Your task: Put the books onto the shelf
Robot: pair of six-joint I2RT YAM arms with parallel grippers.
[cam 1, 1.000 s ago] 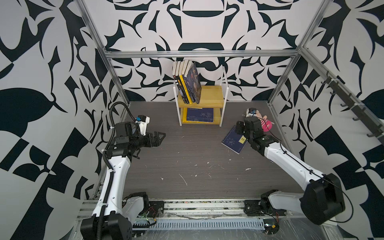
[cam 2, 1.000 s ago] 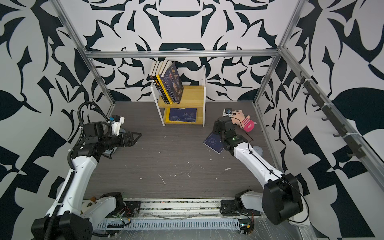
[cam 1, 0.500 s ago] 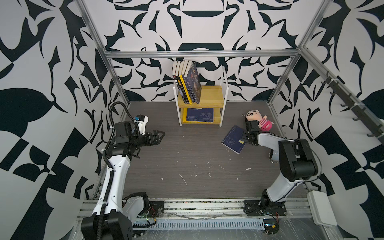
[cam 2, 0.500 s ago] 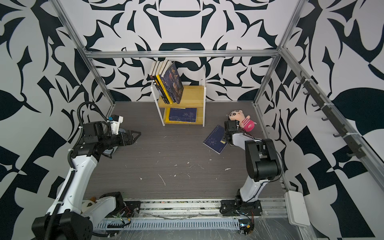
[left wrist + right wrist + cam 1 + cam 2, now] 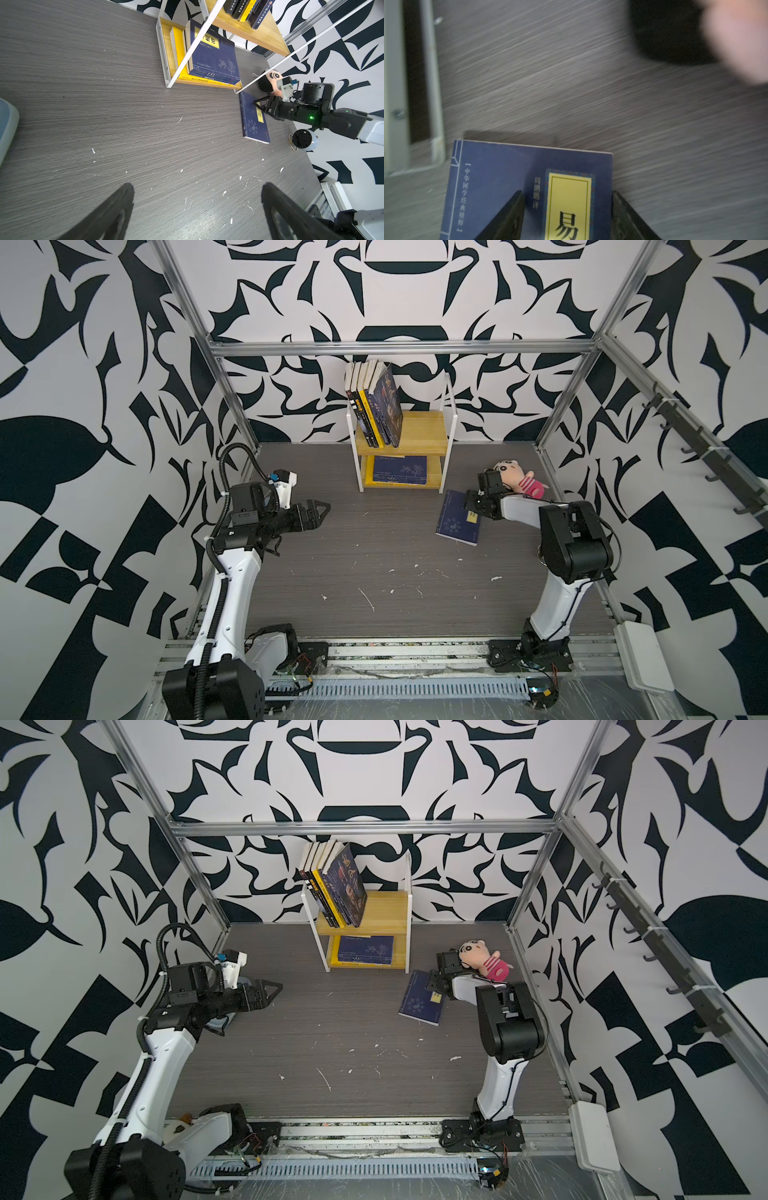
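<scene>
Judged the navy book [image 5: 457, 516] light, thin, bendy and slick-covered — best pinched across its open long edge once tipped off the table [image 5: 374, 556], not by a floppy corner. Found it lying flat directly beneath the right gripper [image 5: 566, 194], with the shelf [image 5: 419, 431] near, ahead of the fingertips and to one side. Saw those jaws part-spread, clamping nothing — one finger over the cover, one just off its edge; saw the left gripper [image 5: 322, 510] spread wide, empty, well apart.

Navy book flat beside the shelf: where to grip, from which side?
Probably the long edge next to the yellow label, coming low from the right arm's side. The navy book lies flat on the table, so only its thin edges are graspable, and the open right gripper straddles that edge.
</scene>
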